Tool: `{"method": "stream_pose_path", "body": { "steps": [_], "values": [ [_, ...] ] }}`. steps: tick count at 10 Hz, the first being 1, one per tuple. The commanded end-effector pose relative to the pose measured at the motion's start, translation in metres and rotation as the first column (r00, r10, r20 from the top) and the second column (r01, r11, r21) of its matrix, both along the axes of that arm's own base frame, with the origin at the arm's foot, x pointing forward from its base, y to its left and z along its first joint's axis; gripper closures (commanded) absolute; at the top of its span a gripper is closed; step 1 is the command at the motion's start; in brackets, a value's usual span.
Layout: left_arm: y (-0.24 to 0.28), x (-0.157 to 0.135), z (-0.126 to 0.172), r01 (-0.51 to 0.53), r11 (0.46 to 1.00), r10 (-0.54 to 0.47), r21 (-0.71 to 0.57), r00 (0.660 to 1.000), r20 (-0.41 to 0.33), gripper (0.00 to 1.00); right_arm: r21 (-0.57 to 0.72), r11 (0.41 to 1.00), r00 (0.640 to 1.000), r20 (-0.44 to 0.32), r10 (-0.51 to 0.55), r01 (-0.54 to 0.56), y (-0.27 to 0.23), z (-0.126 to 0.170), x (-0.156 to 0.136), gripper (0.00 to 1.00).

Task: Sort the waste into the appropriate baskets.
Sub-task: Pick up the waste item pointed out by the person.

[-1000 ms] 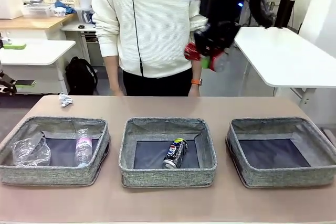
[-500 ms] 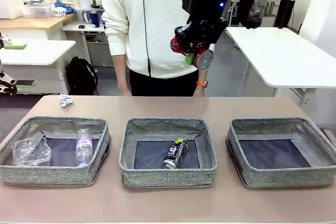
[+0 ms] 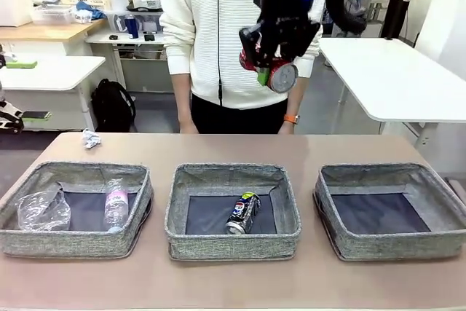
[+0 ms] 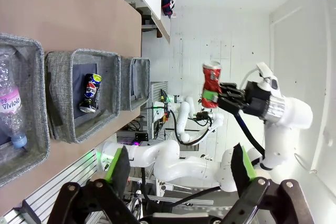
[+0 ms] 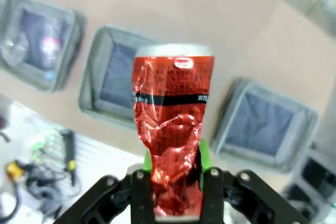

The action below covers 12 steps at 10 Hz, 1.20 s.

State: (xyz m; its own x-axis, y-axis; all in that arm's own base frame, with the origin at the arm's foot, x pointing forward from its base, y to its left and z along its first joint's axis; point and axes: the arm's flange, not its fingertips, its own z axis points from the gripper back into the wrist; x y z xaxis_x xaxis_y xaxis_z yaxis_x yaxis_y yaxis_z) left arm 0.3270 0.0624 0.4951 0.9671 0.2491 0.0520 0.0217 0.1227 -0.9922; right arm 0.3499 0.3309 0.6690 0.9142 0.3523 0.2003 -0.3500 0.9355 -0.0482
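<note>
While the left gripper [image 4: 178,156] stood open and empty, the middle basket [image 3: 233,244] held the Pepsi can [image 3: 243,213]. Beyond it — high above the table [image 3: 109,151] — the right gripper [image 3: 264,69] clamped the crushed red can [image 5: 170,124] by its crumpled end, long axis crosswise to the jaws; that basket lay below and nearer.

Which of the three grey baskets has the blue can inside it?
The middle basket: the Pepsi can lies in it. The left basket holds a plastic cup and a bottle; the right basket shows a bare bottom.
</note>
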Motion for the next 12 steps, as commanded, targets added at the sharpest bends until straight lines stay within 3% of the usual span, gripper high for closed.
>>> {"method": "stream_pose_path", "body": {
  "steps": [1, 3, 5, 8, 10, 12],
  "values": [
    [0.000, -0.001, 0.003, 0.004, 1.000, -0.003, -0.012, 1.000, 0.007, 0.00, -0.032, 0.986, 0.987, -0.022, -0.161, 0.161, 0.033, 0.049, -0.011, 0.65],
    [0.000, -0.001, 0.003, 0.004, 1.000, -0.003, -0.012, 1.000, 0.007, 0.00, 0.016, 0.969, 0.968, -0.064, -0.244, 0.245, 0.054, 0.071, -0.028, 0.65],
    [0.000, -0.001, 0.003, 0.004, 1.000, -0.003, -0.012, 1.000, 0.007, 0.00, 0.076, 0.909, 0.911, -0.066, -0.406, 0.411, 0.073, 0.085, -0.043, 0.65],
    [0.000, -0.001, 0.003, 0.004, 1.000, -0.003, -0.012, 1.000, 0.007, 0.00, 0.086, 0.862, 0.866, -0.075, -0.495, 0.500, 0.081, 0.090, -0.052, 0.65],
    [0.000, -0.001, 0.003, 0.004, 1.000, -0.003, -0.012, 1.000, 0.007, 0.00, 0.088, 0.868, 0.873, -0.053, -0.486, 0.489, 0.079, 0.089, -0.051, 0.65],
    [0.000, -0.001, 0.003, 0.004, 1.000, -0.003, -0.012, 1.000, 0.007, 0.00, 0.095, 0.876, 0.880, -0.082, -0.467, 0.473, 0.073, 0.082, -0.052, 0.65]
  ]
}}
